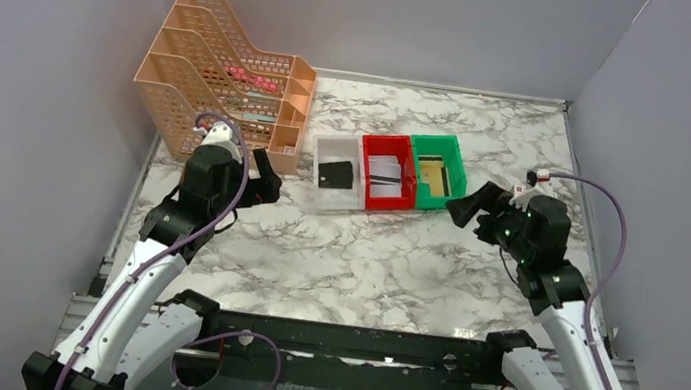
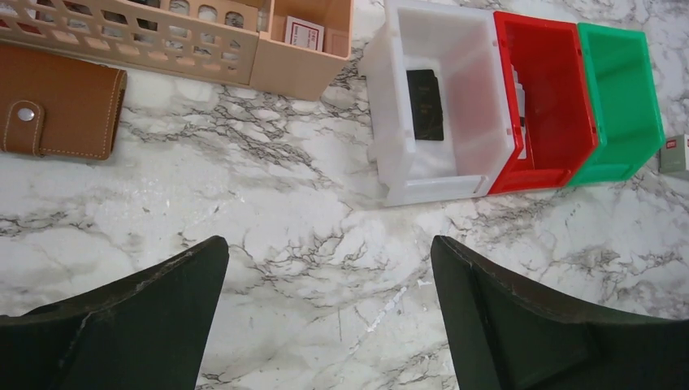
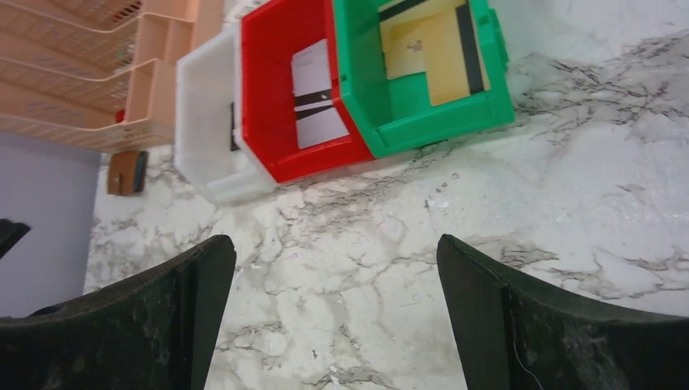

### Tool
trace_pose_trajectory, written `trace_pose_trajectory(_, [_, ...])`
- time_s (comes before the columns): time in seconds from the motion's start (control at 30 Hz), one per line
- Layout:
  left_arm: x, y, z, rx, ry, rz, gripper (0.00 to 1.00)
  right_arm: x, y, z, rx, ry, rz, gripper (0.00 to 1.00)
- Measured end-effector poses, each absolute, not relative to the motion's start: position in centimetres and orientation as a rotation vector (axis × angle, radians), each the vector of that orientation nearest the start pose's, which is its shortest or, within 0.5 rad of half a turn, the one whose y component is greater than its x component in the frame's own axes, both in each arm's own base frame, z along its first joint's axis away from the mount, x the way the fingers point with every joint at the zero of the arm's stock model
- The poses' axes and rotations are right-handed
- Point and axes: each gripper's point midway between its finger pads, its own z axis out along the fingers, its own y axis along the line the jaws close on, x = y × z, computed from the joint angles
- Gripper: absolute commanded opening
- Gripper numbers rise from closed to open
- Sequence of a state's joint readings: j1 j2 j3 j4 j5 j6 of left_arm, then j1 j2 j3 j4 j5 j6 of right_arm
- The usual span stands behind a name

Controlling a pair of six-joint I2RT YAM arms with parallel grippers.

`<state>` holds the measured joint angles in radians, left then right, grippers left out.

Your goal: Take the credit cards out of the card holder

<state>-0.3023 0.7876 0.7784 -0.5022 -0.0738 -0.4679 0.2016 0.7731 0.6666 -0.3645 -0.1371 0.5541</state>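
Left wrist view: the closed brown card holder (image 2: pixel 57 101) lies flat on the table (image 2: pixel 268 203), left of and beyond the left gripper (image 2: pixel 327 244). It sits just beside the orange rack (image 2: pixel 162 41), long side running along it. The left arm is nearer. The left gripper and the right gripper (image 3: pixel 335 244) both gape wide, holding nothing.

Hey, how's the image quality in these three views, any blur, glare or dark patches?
Top view: soft even light, sharp, no glare on the marble table. Left wrist view: the card holder is crisp, the white bin slightly washed out. Right wrist view: tilted, the credit cards sharp, the card holder tiny and shadowed.
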Motion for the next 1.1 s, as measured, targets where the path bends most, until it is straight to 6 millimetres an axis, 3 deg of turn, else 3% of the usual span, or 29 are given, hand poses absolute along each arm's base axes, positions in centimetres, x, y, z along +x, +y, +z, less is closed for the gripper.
trace_pose_trajectory(0.23, [26.2, -7.5, 19.4, -0.317, 2.118, -0.317, 0.99, 24.0, 11.9, 22.3, 0.161, 1.923, 0.777, 0.99])
trace_pose_trajectory(0.47, [26.4, -8.6, 16.6, -0.319, 2.237, -0.345, 0.99, 24.9, 13.2, 19.7, 0.123, 2.108, 0.802, 0.99])
trace_pose_trajectory(0.6, [27.6, -8.3, 14.5, -0.389, 2.298, -0.326, 0.99, 24.9, 13.2, 19.5, 0.1, 2.131, 0.795, 0.99])
trace_pose_trajectory(0.73, [29.4, -6.5, 13.2, -0.512, 2.332, -0.256, 0.99, 24.8, 13.2, 19.3, 0.095, 2.136, 0.787, 0.99])
trace_pose_trajectory(0.97, [34.2, -0.3, 14.8, -0.833, 2.162, -0.071, 0.99, 24.3, 12.9, 18.9, 0.093, 2.127, 0.779, 0.99])
trace_pose_trajectory(1.1, [35.5, 2.7, 13.4, -0.98, 2.11, 0.052, 0.97, 24.3, 12.9, 18.8, 0.094, 2.131, 0.777, 0.99])
